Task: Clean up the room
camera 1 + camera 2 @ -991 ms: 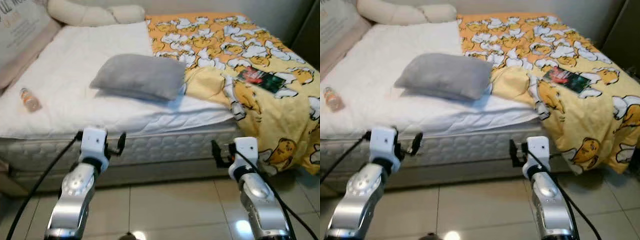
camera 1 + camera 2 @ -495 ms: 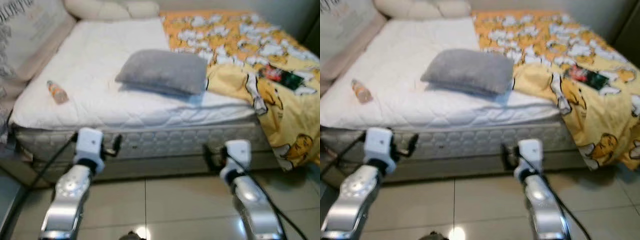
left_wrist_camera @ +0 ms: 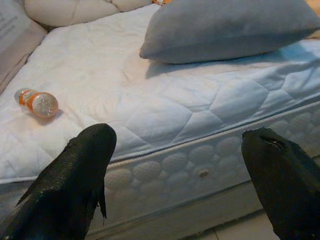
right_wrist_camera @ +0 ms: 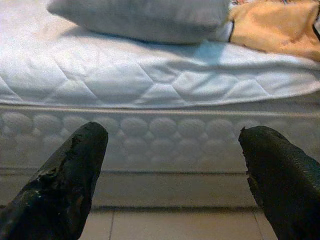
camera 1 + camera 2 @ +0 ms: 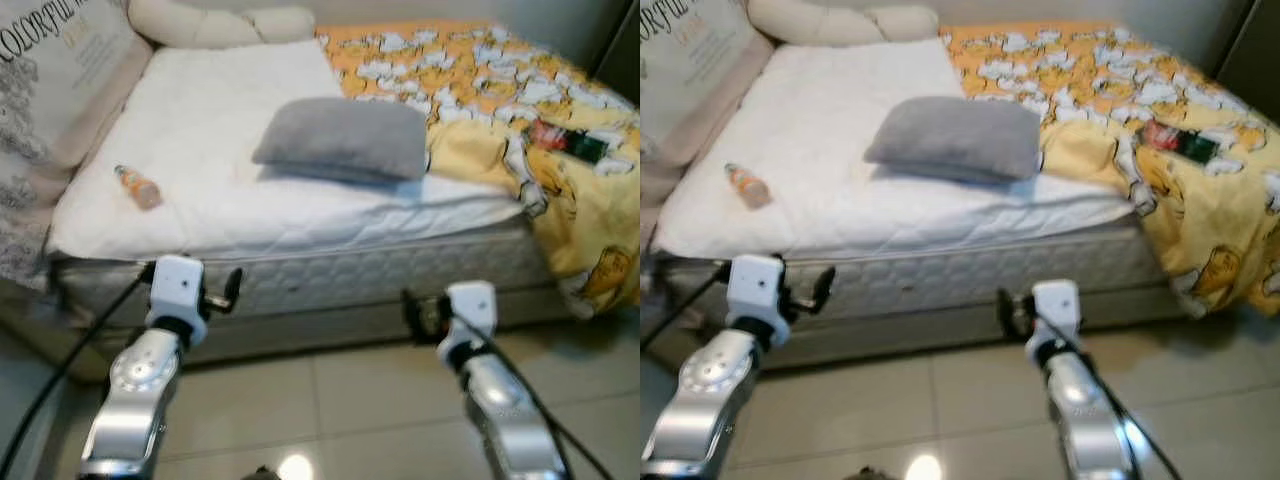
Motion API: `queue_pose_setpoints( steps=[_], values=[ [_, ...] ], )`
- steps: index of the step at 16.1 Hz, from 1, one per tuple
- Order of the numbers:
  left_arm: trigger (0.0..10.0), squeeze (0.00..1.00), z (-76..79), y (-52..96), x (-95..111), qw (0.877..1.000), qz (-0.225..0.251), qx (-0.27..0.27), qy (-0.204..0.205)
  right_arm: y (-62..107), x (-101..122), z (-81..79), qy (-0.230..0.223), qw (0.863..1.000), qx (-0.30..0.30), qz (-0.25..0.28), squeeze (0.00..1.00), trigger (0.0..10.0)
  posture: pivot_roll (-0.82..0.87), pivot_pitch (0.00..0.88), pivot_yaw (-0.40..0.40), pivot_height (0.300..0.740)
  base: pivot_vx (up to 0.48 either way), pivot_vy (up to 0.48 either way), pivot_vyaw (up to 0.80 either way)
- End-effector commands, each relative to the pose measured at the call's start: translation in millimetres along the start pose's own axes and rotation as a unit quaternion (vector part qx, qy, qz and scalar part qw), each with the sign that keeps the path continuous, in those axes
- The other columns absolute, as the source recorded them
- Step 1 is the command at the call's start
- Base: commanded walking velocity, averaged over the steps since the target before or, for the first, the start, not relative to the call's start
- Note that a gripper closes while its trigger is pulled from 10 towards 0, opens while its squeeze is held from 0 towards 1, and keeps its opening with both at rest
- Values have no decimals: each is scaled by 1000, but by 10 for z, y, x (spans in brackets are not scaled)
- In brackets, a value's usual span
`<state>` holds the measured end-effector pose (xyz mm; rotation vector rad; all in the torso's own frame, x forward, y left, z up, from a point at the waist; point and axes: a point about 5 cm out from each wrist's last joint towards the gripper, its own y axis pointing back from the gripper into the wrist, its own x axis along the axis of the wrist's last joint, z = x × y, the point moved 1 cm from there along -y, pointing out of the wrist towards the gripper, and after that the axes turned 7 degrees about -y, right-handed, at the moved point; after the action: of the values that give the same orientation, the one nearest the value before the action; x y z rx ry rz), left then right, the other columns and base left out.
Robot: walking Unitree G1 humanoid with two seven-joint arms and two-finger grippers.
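Bottle (image 5: 137, 186) lies on mattress (image 5: 200, 160), ahead-left of left gripper (image 3: 175, 165), long axis slanted. Left arm nearer. Both grippers spread wide, empty; right gripper (image 4: 172, 170) faces mattress side.

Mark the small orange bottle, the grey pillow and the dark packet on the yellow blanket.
small orange bottle (image 5: 137, 187), left eye view, mid-body.
grey pillow (image 5: 345, 137), left eye view, top face.
dark packet (image 5: 567, 140), left eye view, centre.
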<state>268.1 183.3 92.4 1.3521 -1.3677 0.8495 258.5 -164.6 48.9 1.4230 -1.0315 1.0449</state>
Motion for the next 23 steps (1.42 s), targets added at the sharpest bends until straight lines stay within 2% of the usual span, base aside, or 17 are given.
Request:
queue_pose_setpoints(
  steps=[1,7,10,14,19,23],
  values=[
    [10000,0,-32,9,14,1000,0,8,2,-12,51,-3,-1,1000,0,10,0,10000,61,0,42,740,0,0,0],
    [10000,0,-30,-25,53,1000,8,12,-6,-93,159,-45,-8,1000,5,26,0,10000,69,0,36,740,87,0,0],
    [10000,0,-39,-63,87,1000,12,12,-7,-130,193,-62,12,999,12,29,0,10000,71,0,38,740,303,0,0],
    [10000,0,-59,-90,102,1000,13,12,-9,-173,232,-29,18,999,8,32,0,10000,70,0,43,740,315,0,800],
    [10000,0,-91,-100,105,1000,12,16,-10,-181,222,-92,14,999,28,28,0,10000,73,0,44,740,316,0,800],
    [10000,0,-85,-104,104,1000,13,15,-2,-195,224,-67,16,999,25,27,0,10000,72,0,45,740,317,0,800]
  ],
)
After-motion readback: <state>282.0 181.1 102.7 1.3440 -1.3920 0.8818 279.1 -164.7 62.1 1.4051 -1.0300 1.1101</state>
